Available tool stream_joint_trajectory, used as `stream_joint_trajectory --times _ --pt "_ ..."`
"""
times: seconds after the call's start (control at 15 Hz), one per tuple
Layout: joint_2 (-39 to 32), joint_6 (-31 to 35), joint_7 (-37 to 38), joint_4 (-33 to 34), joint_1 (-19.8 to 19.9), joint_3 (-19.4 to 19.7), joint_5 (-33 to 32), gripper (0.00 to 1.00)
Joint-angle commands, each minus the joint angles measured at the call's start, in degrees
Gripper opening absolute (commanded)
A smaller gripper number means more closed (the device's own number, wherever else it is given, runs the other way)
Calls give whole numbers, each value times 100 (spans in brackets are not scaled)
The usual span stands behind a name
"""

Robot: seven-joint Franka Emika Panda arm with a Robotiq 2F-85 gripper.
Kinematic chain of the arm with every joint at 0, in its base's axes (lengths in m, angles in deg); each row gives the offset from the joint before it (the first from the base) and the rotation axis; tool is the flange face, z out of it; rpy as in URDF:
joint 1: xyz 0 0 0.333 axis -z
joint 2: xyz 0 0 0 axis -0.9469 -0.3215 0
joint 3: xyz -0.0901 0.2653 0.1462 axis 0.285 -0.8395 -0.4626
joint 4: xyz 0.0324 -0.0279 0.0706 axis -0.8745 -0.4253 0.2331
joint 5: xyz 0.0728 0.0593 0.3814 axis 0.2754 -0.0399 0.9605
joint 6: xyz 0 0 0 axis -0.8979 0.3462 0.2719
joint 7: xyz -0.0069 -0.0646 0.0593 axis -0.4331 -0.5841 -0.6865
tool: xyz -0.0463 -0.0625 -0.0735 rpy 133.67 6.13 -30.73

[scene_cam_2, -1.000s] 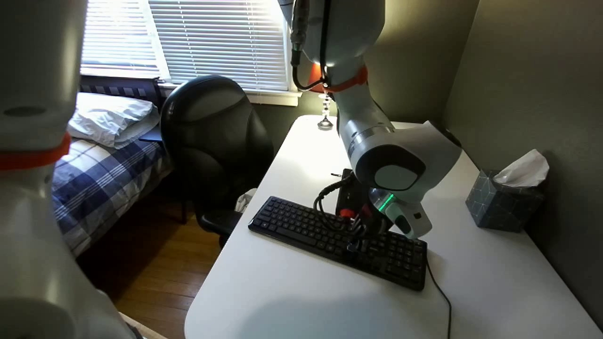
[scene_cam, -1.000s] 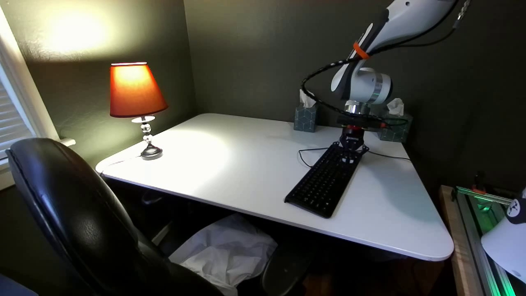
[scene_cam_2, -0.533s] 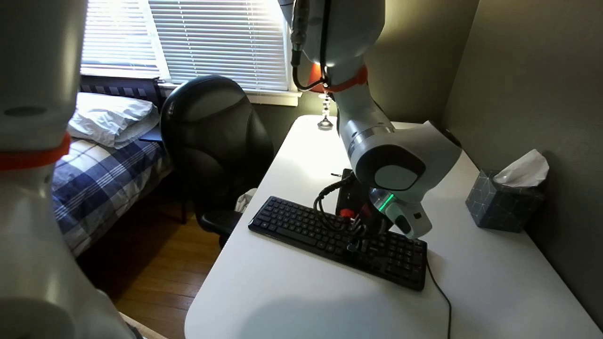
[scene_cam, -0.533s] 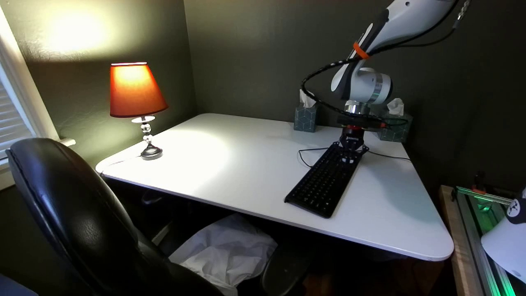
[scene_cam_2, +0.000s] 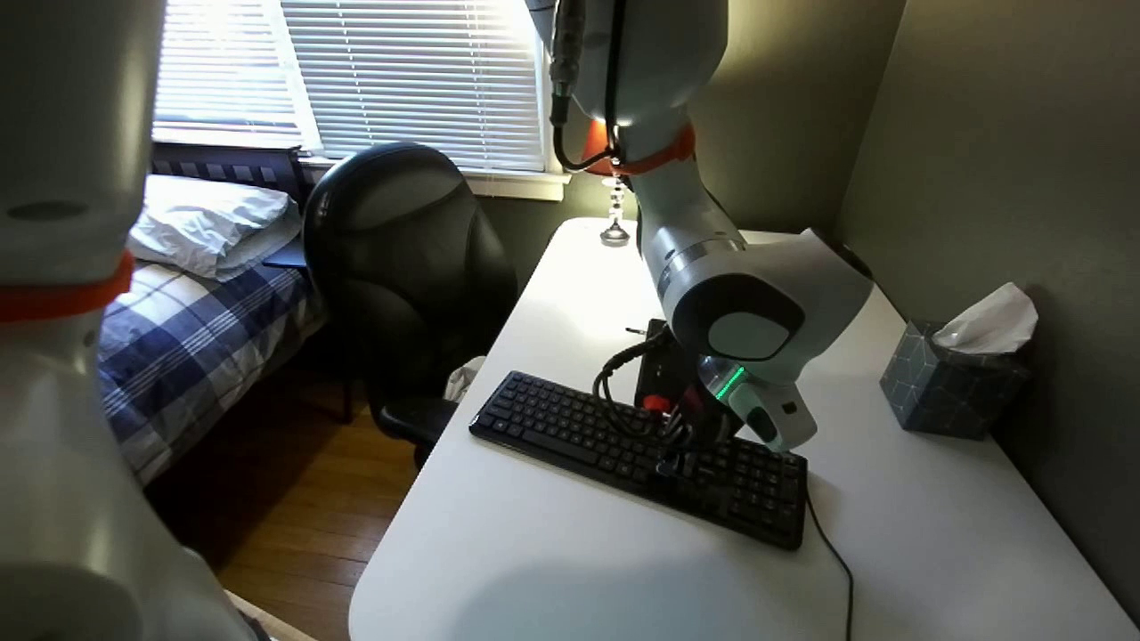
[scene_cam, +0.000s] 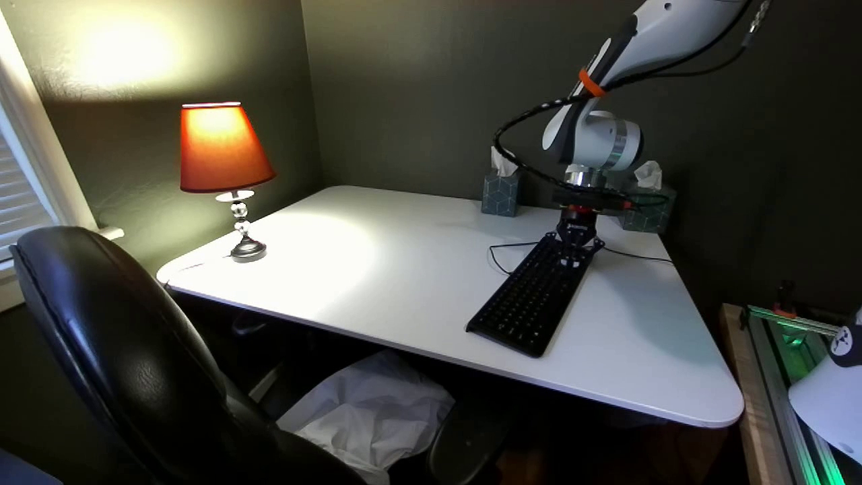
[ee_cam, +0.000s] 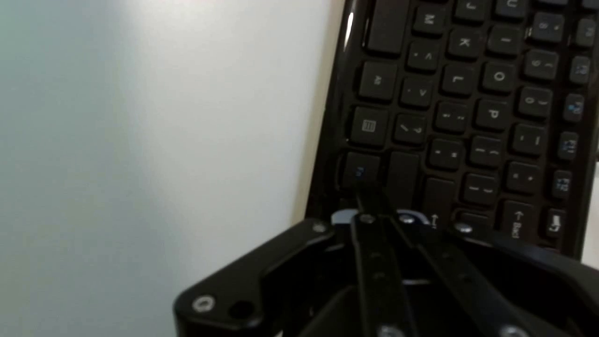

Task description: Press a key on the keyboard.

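Note:
The black keyboard (scene_cam: pixel 522 310) lies flat on the white desk. It also shows in an exterior view (scene_cam_2: pixel 570 427) and in the wrist view (ee_cam: pixel 449 117). My gripper (scene_cam: pixel 570 261) points down over the keyboard, toward the end with the number pad. In an exterior view the gripper (scene_cam_2: pixel 670 463) is partly hidden by cables and the wrist. In the wrist view the gripper (ee_cam: pixel 374 199) has its fingers together with nothing held. The tips are low over the keys, just beside the Fn key (ee_cam: pixel 359 169). I cannot tell whether they touch or press a key.
Tissue boxes (scene_cam: pixel 500 194) (scene_cam: pixel 648 209) stand along the wall behind the arm. A lit lamp (scene_cam: pixel 225 151) stands at the desk's far end. A black chair (scene_cam_2: pixel 410 240) is by the desk (scene_cam_2: pixel 534 552). The keyboard's cable (scene_cam_2: pixel 837 552) runs across the desk.

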Motion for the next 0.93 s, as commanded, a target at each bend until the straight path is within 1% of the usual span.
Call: stream_joint_trajectory --times 0.0,0.73,0.8,0.87 --pt "-88 -7 -150 89 48 -39 147 0" --pt "468 113 -170 -281 -21 34 83 0" --pt "502 80 -152 -289 -33 49 36 26" --pt "534 96 -136 -307 -44 56 22 27"
